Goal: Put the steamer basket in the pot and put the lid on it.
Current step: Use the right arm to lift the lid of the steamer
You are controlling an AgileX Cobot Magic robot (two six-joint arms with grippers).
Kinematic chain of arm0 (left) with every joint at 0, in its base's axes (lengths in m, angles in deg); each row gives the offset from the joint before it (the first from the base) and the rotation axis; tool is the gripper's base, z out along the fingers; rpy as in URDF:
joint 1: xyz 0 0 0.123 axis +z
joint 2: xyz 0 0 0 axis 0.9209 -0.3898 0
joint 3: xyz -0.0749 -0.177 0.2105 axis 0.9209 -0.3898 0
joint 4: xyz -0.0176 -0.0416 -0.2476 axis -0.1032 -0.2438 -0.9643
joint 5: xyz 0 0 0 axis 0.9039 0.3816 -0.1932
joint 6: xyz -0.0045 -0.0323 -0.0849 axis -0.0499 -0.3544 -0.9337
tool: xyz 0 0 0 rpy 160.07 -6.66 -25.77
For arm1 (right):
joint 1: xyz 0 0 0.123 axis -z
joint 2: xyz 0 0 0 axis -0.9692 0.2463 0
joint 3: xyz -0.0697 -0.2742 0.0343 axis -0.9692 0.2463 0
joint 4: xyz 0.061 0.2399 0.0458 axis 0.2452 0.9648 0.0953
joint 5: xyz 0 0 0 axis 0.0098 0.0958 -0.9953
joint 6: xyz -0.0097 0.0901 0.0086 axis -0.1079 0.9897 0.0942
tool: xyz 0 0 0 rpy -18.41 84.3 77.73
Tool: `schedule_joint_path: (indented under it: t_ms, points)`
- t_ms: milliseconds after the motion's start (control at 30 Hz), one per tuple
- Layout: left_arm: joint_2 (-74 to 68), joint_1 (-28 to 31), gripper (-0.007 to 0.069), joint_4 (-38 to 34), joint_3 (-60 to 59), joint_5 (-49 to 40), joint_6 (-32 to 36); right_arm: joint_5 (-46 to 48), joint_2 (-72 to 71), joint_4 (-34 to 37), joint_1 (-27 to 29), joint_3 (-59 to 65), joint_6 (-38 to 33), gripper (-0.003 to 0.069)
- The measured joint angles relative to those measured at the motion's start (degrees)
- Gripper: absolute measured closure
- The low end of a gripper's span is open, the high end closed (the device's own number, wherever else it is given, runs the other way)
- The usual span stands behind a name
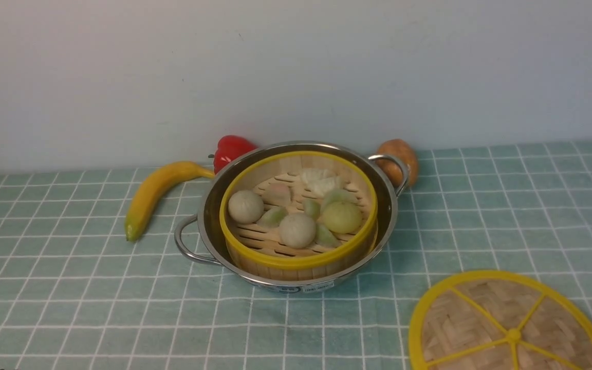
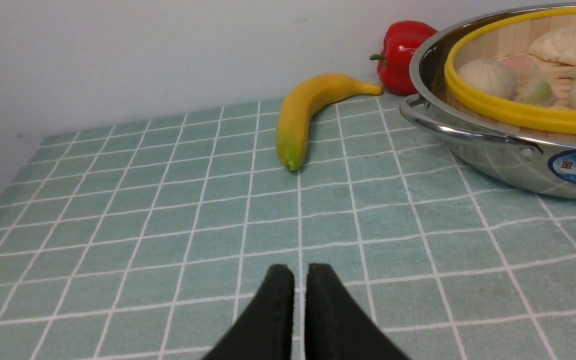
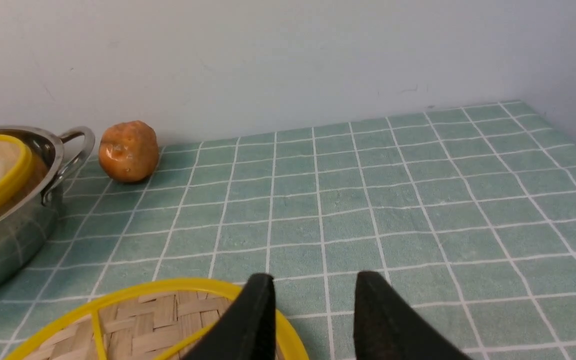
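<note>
The round bamboo steamer basket with the yellow rim [image 1: 296,263] sits inside the wide shiny steel pot [image 1: 207,205], in the middle of the table [image 1: 70,288], so I judge the first half done. The flat woven-bamboo lid with the yellow knob [image 1: 481,318] lies on the table at about 4 o'clock from the pot, not yet placed. The right gripper [image 3: 315,278], fingers spread and empty, hangs back on the near side of the lid. The left gripper [image 2: 300,280] is closed on nothing.

Shiny two-handled pot [image 1: 392,205] stands upright near the far edge's middle; yellow-rimmed bamboo steamer basket [image 1: 296,263] sits inside it, holding buns [image 1: 245,206]; woven lid [image 1: 481,308] lies flat at the near right corner.
</note>
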Motion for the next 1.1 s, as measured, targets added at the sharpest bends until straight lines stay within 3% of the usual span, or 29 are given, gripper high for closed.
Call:
schedule_joint_path:
  t_ms: [1100]
  points:
    - [0.07,0.00,0.0496,0.00,0.00,-0.06,0.00,-2.48,0.00,0.34,0.00,-0.57,0.76,0.0416]
